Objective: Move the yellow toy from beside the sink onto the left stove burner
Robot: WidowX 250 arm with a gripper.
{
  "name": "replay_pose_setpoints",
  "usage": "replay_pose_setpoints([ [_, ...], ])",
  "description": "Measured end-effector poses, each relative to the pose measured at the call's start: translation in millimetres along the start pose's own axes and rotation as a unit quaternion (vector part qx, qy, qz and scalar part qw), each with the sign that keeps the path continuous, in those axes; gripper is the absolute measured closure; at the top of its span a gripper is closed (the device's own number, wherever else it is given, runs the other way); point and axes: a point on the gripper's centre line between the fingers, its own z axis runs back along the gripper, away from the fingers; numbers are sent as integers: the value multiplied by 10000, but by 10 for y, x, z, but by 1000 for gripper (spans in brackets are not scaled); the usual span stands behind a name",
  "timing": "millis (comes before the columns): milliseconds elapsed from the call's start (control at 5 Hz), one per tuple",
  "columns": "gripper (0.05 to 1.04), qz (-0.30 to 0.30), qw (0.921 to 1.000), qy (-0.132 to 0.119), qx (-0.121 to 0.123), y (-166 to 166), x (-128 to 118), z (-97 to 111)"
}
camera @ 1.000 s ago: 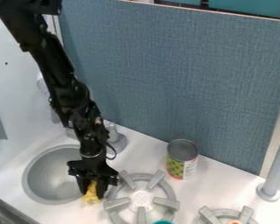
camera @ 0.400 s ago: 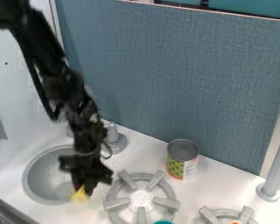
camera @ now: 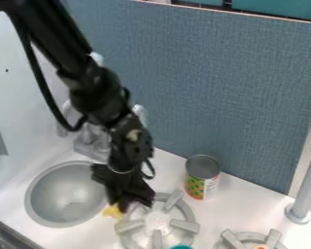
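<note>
The black gripper [camera: 124, 205] hangs low over the white counter, between the round sink and the left stove burner. It is shut on a small yellow cloth-like thing [camera: 111, 211], and its dark fingers cover part of it. The yellow thing shows at the left of the fingertips, just right of the sink's rim. Whether it rests on the counter or hangs slightly above is unclear.
The grey sink [camera: 64, 194] lies at the left, with a faucet [camera: 92, 142] behind. A ribbed burner [camera: 157, 222] is close on the gripper's right. Farther right stand a can [camera: 202, 177], a second burner [camera: 252, 240] and a grey post [camera: 305, 187].
The gripper first shifted left toward the sink's rim, then right toward the burner, and the yellow thing moved along with it. The upper arm has swung right.
</note>
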Motion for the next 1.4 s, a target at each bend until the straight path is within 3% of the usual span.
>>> replay_pose_setpoints([
  [200, 921, -197, 9995, -54, -254, -198, 90, -44],
  [400, 921, -252, 9988, 196, -378, -304, 213, -290],
  [800, 921, -314, 9978, 523, -264, -332, 357, -560],
  [1000, 878, -247, 9969, 704, -238, -326, 345, -538],
  [1200, 627, -220, 9946, 1007, -133, -299, 238, -518],
  [1400, 318, -208, 9948, 992, -141, -277, 278, -410],
])
